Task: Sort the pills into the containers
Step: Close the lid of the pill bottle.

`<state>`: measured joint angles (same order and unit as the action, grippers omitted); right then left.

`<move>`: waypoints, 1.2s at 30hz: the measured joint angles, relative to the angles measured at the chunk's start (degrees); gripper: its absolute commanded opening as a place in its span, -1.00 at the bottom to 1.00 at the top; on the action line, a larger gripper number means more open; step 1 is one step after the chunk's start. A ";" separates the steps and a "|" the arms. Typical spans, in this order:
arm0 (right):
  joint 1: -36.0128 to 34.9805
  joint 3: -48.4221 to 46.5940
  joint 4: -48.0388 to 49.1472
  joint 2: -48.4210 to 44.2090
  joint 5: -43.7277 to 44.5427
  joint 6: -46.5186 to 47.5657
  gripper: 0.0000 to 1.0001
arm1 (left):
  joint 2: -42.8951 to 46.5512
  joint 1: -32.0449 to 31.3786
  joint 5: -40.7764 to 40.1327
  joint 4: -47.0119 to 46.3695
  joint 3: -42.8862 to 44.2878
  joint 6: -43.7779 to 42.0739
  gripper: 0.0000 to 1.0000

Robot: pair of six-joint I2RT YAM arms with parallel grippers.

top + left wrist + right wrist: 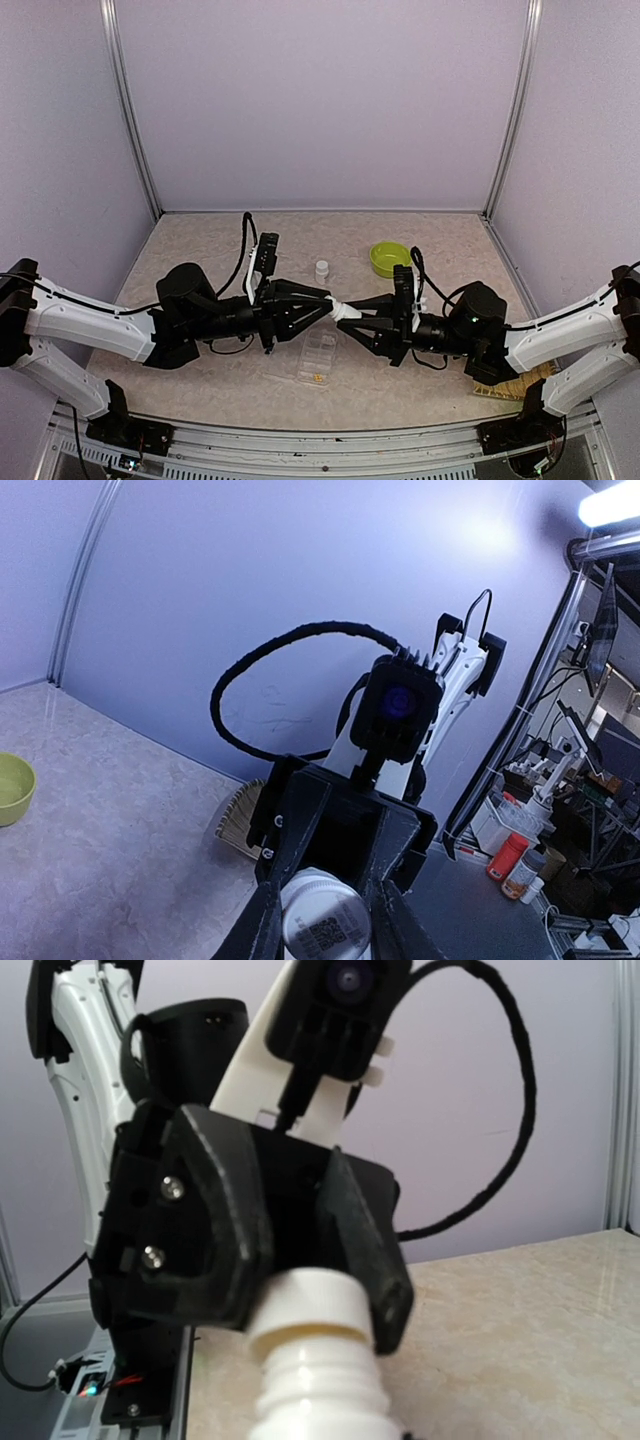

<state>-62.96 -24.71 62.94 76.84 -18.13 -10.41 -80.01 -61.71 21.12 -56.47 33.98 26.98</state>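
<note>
Sorting looks barely begun: a bottle is gripped at both ends above the middle of the beige table (200,240).
The left gripper (333,304) and right gripper (358,316) both clench one small white plastic bottle (318,1360), with its cap end on the left. There are two such bottles, the second bottle (321,268) standing farther back. There is also one lime-green bowl (390,258) and one clear compartmented pill box (317,357) by the near edge. It holds a few yellowish pills (316,378), too small to count.

Clear rectangular pill box (318,356) lies flat, lengthwise front-to-back; yellowish pills (316,378) inside near end.
</note>
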 measured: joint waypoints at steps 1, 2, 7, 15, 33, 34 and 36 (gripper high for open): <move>0.00 0.00 -0.17 -0.02 0.22 0.02 -0.58 | 0.00 -0.09 -0.37 0.46 0.17 -0.35 -0.45; 0.00 0.00 -0.39 -0.04 0.35 0.04 -0.58 | 0.00 -0.15 -0.61 0.81 0.35 -0.59 -0.45; -0.07 0.00 -2.03 -0.72 0.42 0.31 -0.58 | 0.00 -0.50 -1.97 2.56 1.14 -1.77 -0.45; -0.07 0.00 -3.19 -1.42 1.05 0.74 -0.58 | 0.00 -0.70 -2.80 3.52 1.18 -2.64 -0.45; -0.39 0.02 -1.44 -1.86 1.42 0.72 -0.58 | -1.51 -1.01 -2.03 -0.20 1.18 -1.20 -0.44; -0.39 0.02 -0.74 -1.53 1.49 0.42 -0.58 | -1.70 -0.96 -2.08 -0.70 1.18 -0.87 -0.44; -0.37 0.02 0.39 -1.22 1.51 0.02 -0.58 | -2.01 -0.96 -2.19 -1.75 1.18 -0.28 -0.41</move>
<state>-63.33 -24.69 63.33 75.61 -16.62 -10.39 -82.02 -62.67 18.94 -58.22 35.16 26.70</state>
